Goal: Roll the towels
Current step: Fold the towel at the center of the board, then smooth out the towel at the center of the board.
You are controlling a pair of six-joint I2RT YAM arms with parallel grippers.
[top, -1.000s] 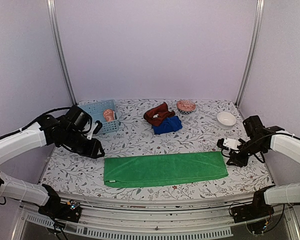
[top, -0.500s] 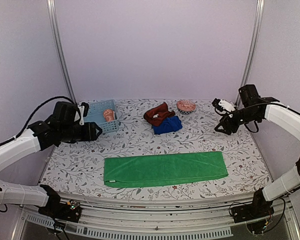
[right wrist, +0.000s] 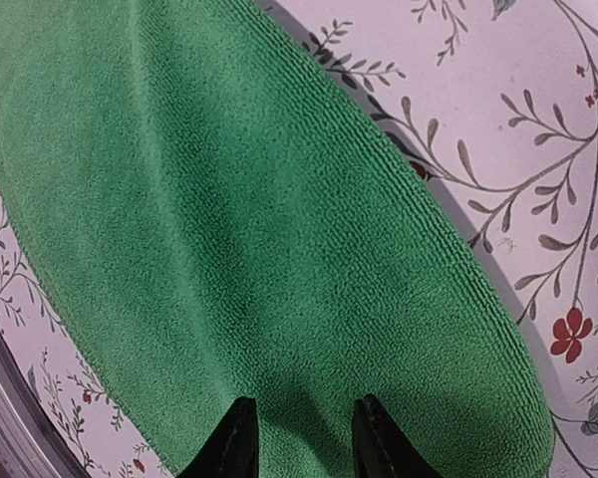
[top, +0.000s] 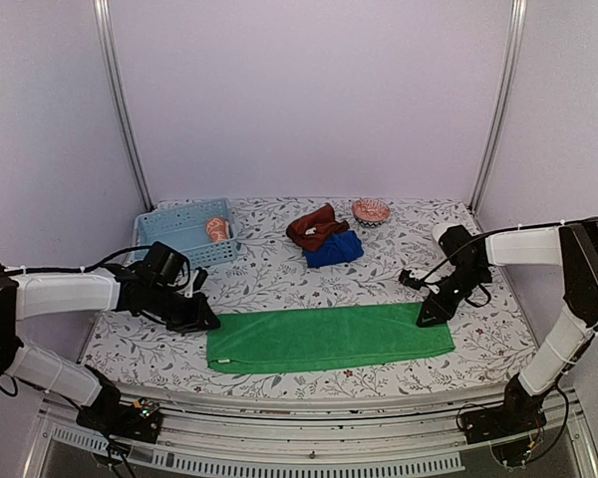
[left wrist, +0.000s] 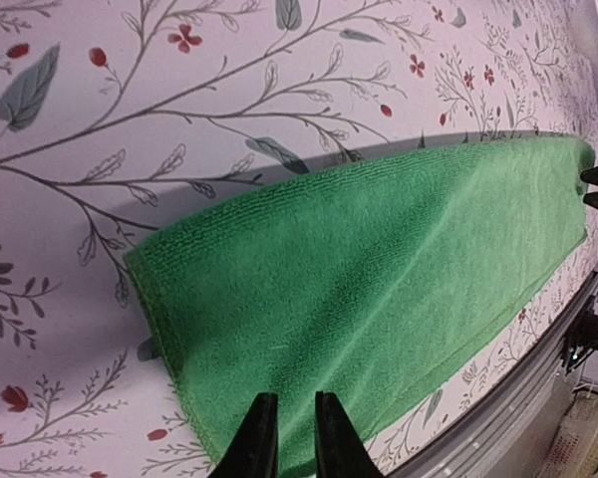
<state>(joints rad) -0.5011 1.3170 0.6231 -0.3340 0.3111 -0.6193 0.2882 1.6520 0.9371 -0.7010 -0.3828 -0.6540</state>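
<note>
Presently, both arms reach low and inward over the floral-patterned desk (top: pixel 279 284). The left gripper (top: pixel 207 321) sits at the left end of the plain green cloth towel (top: pixel 329 337), jaws nearly together; whether they pinch the cloth cannot be told. The right gripper (top: pixel 426 317) sits at the right end, jaws parted over the cloth. The towel lies flat near the desk's front edge, long axis running left to right.

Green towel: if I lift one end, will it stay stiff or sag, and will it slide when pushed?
The green towel is probably floppy: it lies flat, hugging the table, so a lifted end should droop. Its looped pile looks grippy, so a push would likely bunch it rather than slide it. Thin cloth, so probably light.
</note>
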